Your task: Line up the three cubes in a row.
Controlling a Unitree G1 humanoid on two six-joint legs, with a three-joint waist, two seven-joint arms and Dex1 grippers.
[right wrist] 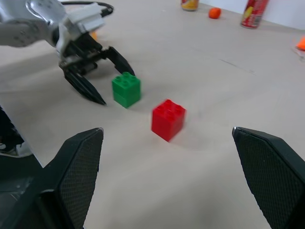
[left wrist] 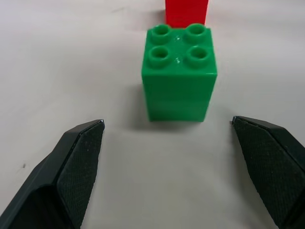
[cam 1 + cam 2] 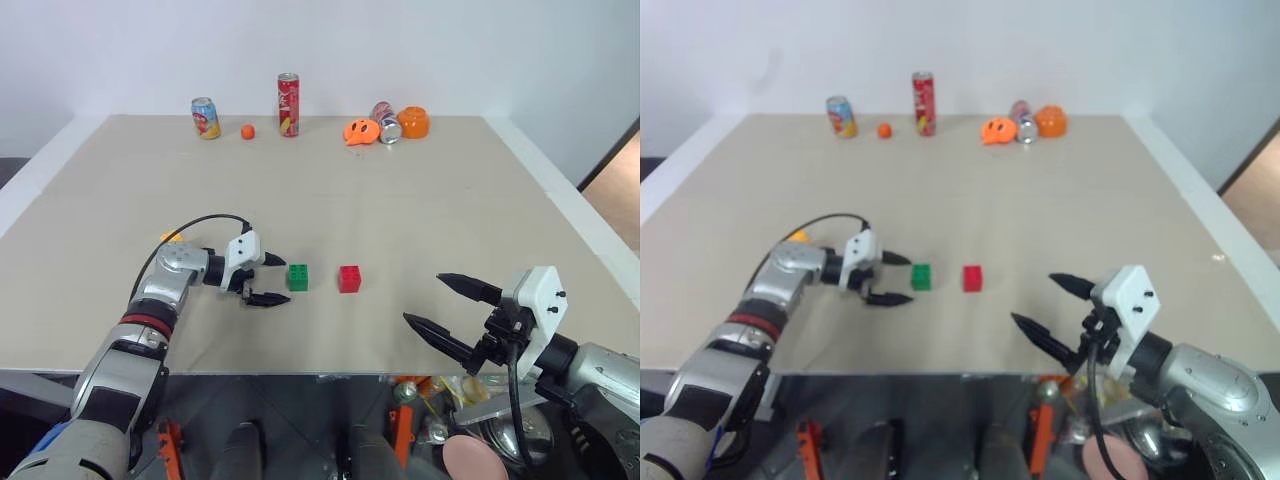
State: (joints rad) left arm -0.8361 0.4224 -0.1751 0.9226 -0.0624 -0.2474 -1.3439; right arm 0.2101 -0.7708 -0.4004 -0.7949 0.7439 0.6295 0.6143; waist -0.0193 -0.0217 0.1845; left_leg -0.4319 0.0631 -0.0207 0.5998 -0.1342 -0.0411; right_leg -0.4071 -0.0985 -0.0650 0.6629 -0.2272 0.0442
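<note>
The left gripper [image 3: 267, 279] stands released, jaws spread wide just beside the green cube [image 3: 297, 277], touching nothing; the cube sits upright on the table [image 3: 400, 200] with the red cube [image 3: 349, 278] near it on the far side from the jaws; a yellow cube [image 3: 171, 237] peeks out behind the left wrist, apart from the pair. The right gripper [image 3: 453, 313] hangs open too, well clear. The risk, as I judge it: a fingertip clips the green cube on withdrawal and skews the row; or the arm sweeps the yellow cube.
</note>
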